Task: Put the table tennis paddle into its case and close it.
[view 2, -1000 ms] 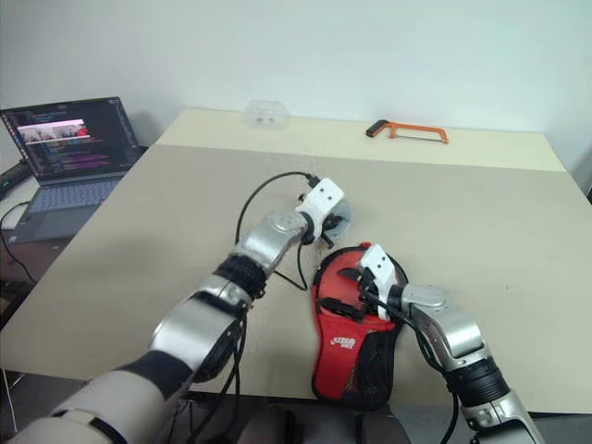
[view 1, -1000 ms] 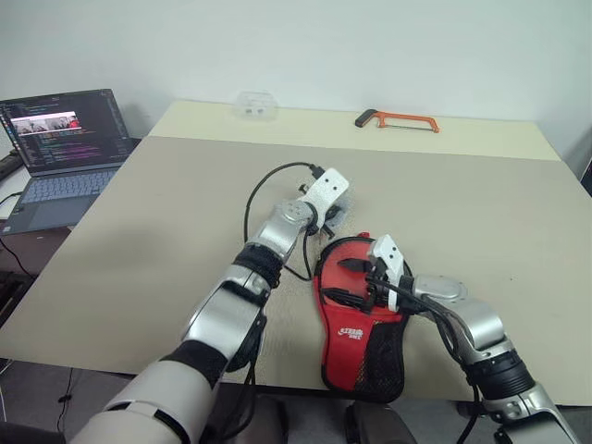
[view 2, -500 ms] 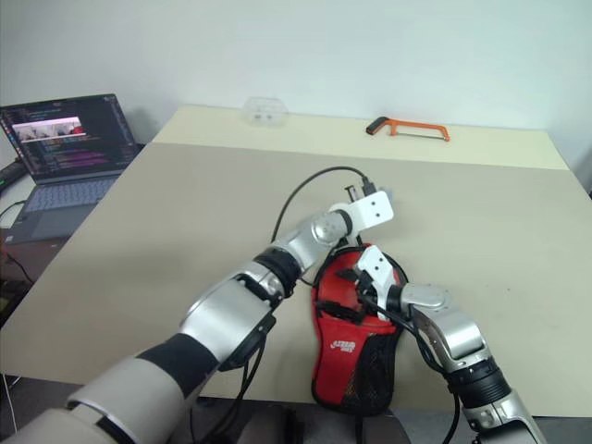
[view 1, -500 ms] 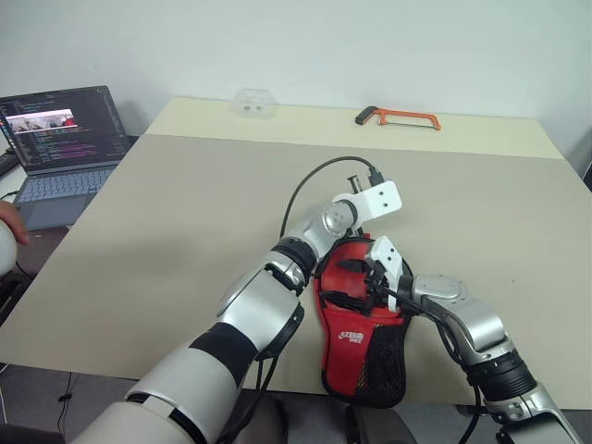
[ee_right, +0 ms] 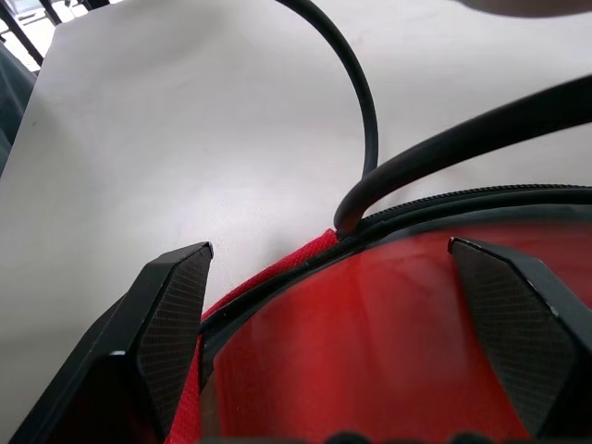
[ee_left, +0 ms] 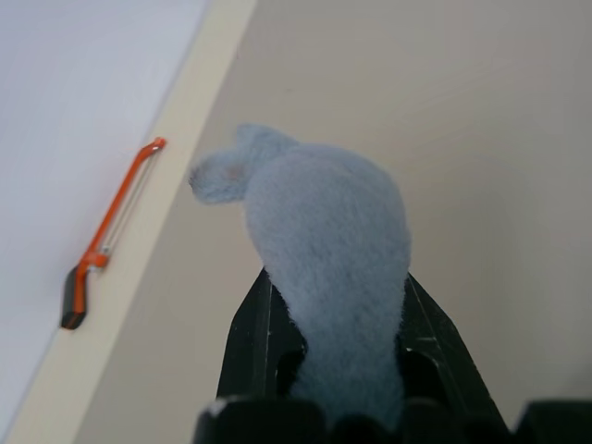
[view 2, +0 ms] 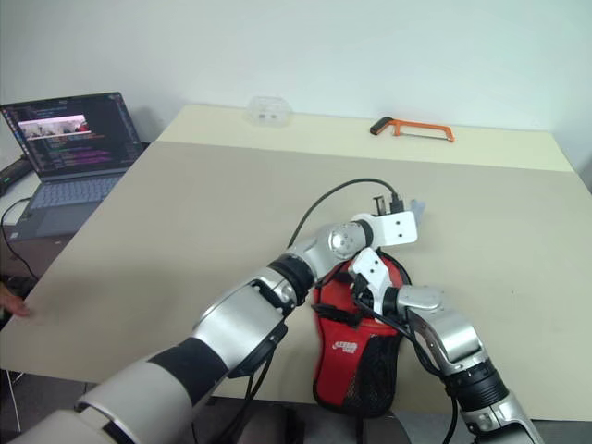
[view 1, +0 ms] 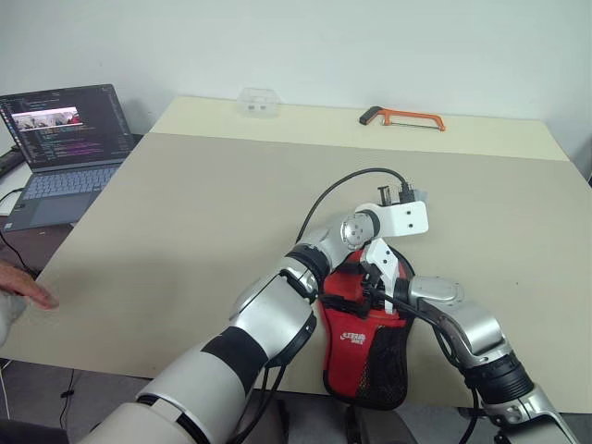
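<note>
The left tool point(ee_left: 338, 356) pinches a blue-grey plush toy near an orange hacksaw point(ee_left: 109, 231).

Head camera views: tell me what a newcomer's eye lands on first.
The red case at the table's near edge, with the right gripper spread open over it. Just beyond it, the left gripper is shut on a blue-grey plush toy. An orange hacksaw lies at the far edge.
</note>
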